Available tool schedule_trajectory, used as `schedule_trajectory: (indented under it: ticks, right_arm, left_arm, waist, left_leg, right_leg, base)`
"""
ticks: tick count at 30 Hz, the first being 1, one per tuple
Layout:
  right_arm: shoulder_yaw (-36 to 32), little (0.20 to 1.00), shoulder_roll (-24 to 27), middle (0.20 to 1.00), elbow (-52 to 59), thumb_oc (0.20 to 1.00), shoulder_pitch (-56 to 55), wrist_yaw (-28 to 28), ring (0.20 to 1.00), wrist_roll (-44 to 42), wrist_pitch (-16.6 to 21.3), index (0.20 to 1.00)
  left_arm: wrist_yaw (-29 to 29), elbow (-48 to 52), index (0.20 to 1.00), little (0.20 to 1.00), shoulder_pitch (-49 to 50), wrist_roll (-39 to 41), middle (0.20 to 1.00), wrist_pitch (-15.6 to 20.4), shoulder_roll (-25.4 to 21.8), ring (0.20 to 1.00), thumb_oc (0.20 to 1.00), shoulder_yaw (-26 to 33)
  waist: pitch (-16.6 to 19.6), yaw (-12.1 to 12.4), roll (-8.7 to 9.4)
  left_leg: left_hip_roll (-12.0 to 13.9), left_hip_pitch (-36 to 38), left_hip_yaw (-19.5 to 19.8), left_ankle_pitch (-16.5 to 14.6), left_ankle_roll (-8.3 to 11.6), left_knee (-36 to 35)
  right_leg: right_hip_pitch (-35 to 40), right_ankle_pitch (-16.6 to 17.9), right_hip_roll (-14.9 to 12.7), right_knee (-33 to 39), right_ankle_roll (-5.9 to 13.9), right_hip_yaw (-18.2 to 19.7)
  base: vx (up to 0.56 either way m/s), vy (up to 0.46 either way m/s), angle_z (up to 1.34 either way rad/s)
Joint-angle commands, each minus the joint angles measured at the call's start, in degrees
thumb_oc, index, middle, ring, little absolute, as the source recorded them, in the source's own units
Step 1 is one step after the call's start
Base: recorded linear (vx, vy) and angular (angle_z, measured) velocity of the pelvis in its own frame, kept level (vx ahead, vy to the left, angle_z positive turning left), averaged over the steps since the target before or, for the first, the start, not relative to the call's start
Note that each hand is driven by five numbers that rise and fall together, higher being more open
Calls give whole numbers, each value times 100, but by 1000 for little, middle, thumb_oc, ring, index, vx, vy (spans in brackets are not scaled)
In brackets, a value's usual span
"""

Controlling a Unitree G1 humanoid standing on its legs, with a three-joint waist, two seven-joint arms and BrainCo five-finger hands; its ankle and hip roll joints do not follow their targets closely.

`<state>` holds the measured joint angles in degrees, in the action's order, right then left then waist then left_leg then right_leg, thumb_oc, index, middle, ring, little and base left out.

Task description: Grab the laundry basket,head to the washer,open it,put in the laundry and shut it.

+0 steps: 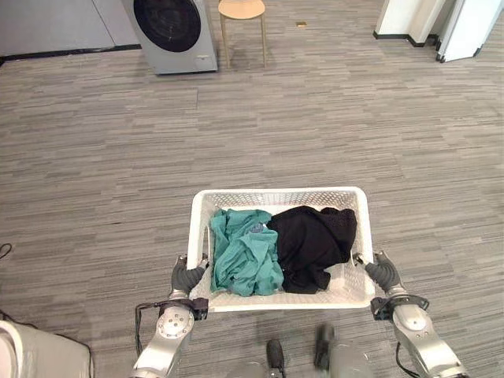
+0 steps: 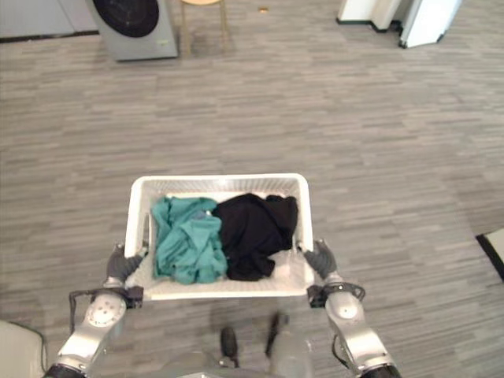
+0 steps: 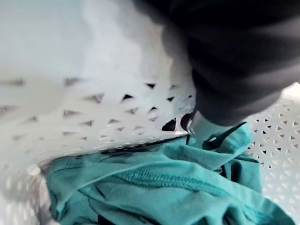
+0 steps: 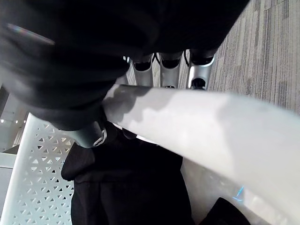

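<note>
Gripping laundry basket (image 1: 279, 197) between fingers (image 4: 161, 70)

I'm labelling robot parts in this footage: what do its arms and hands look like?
Both arms are silver-grey with round joint discs near the wrists. The left hand and right hand wear dark ribbed covers. In the right wrist view, silver fingers end in dark tips.

Basket (image 1: 277, 197): white plastic, matt, walls pierced with small triangular holes, rim smooth. Teal garment (image 1: 244, 252): soft crumpled cloth, stitched seam visible in my left wrist view. Black garment (image 1: 313, 240): matt cloth, bunched. Floor (image 1: 354, 118): grey wood-look planks, low sheen. Washer (image 1: 175, 35): smooth grey casing, dark glossy door. Stool (image 1: 242, 9): pale wooden seat.
</note>
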<state>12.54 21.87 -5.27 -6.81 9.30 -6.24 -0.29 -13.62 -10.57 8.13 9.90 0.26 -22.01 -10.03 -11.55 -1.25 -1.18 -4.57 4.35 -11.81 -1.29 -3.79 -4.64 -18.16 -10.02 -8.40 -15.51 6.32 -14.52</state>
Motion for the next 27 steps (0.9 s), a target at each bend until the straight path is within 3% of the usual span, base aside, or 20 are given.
schedule_trajectory:
  ticks: [1,5,7,9,12,13,14,15,16,18,20,21,22,23,27]
  right_arm:
    - [-16,200,-299,200,673,200,396,-551,200,-625,605,200]
    - [-48,200,-329,200,710,200,286,-638,200,-525,615,200]
    - [-129,200,-271,200,731,200,178,-670,200,-496,658,200]
    - [-155,200,-210,200,722,200,167,-664,200,-499,656,200]
    - [-201,200,-74,200,660,200,188,-654,200,-536,676,200]
    - [-265,200,9,200,616,200,154,-615,200,-568,688,200]
    - [-266,200,8,200,617,200,153,-615,200,-569,688,200]
    - [-321,200,46,200,606,200,98,-550,200,-525,635,200]
    - [-349,200,63,200,618,200,85,-522,200,-527,630,200]
    - [-399,200,81,200,631,200,65,-494,200,-524,604,200]
    - [-391,200,76,200,599,200,22,-460,200,-543,630,200]
    - [-405,200,61,200,552,200,-38,-471,200,-501,605,200]
    - [-405,200,61,200,552,200,-38,-471,200,-501,605,200]
    - [-379,200,37,200,466,200,-23,-434,200,-434,588,200]
    - [-387,200,14,200,469,200,-27,-426,200,-414,589,200]
  left_arm:
    - [422,530,200,200,116,112,200,541,136,200,200,4]
    - [446,466,200,200,136,41,200,596,187,200,200,83]
    - [462,420,200,200,118,67,200,637,276,200,200,26]
    - [460,400,200,200,121,121,200,649,321,200,200,-15]
    - [519,409,200,200,129,447,200,647,422,200,200,-86]
    - [558,435,200,200,109,479,200,636,398,200,200,-103]
    - [558,436,200,200,110,480,200,635,396,200,200,-103]
    - [600,436,200,200,120,539,200,605,391,200,200,-117]
    - [597,429,200,200,78,540,200,579,392,200,200,-131]
    - [618,415,200,200,38,507,200,572,396,200,200,-155]
    - [612,433,200,200,48,483,200,563,402,200,200,-167]
    - [667,521,200,200,105,449,200,530,413,200,200,-171]
    - [667,521,200,200,105,449,200,530,413,200,200,-171]
    - [689,564,200,200,127,410,200,504,406,200,200,-175]
    - [699,583,200,200,140,401,200,497,403,200,200,-175]
  waist:
    - [18,-152,26]
    - [-2,-257,-40]
    - [126,-339,-27]
    - [176,-387,-96]
    - [237,-408,-310]
    - [271,-414,-261]
    - [270,-419,-267]
    - [268,-386,-163]
    - [241,-338,-99]
    - [211,-230,18]
    - [176,-164,46]
    - [144,-32,-2]
    - [142,-32,-1]
    - [110,94,-17]
    - [89,152,-2]
  left_leg:
    - [340,425,55,-607,421,266]
    - [367,946,183,-882,537,171]
    - [350,1212,475,-1148,573,293]
    - [465,1197,540,-1108,628,437]
    - [827,887,630,-283,952,1381]
    - [1082,560,494,376,1059,2123]
    - [1094,549,503,366,1066,2146]
    - [1272,256,165,430,958,2544]
    - [1189,41,81,213,884,2620]
    - [1014,-446,-155,-203,748,2401]
    - [917,-812,-337,-245,722,1976]
    - [848,-1071,-382,371,854,944]
    - [847,-1067,-382,373,854,940]
    - [917,-1388,-405,754,940,260]
    - [940,-1514,-369,824,952,26]
  right_leg:
    - [567,1161,78,1543,424,235]
    - [185,1442,-136,1816,542,-68]
    - [377,1719,-215,1629,506,148]
    - [377,1728,-171,1521,454,165]
    - [556,1553,59,1384,217,142]
    - [850,1365,119,1466,35,72]
    - [856,1365,128,1472,28,63]
    - [1197,1140,161,1593,-99,-5]
    - [1379,1056,156,1676,-107,-8]
    - [1719,896,122,1777,-62,-43]
    - [1875,789,142,1801,-23,-89]
    - [2219,595,300,1765,-16,-105]
    - [2221,595,299,1765,-16,-105]
    - [2535,371,417,1715,-24,-60]
    - [2668,262,442,1666,-26,-13]
  base:
    - [286,-81,33]
    - [417,-142,43]
    - [586,-245,32]
    - [383,-218,55]
    - [400,-294,45]
    - [347,-264,12]
    - [500,-349,-14]
    - [384,-217,-7]
    - [529,-269,6]
    - [323,-119,5]
    - [414,-64,-11]
    - [528,-57,-16]
    - [663,-7,-11]
    - [332,8,2]
    - [190,8,-46]
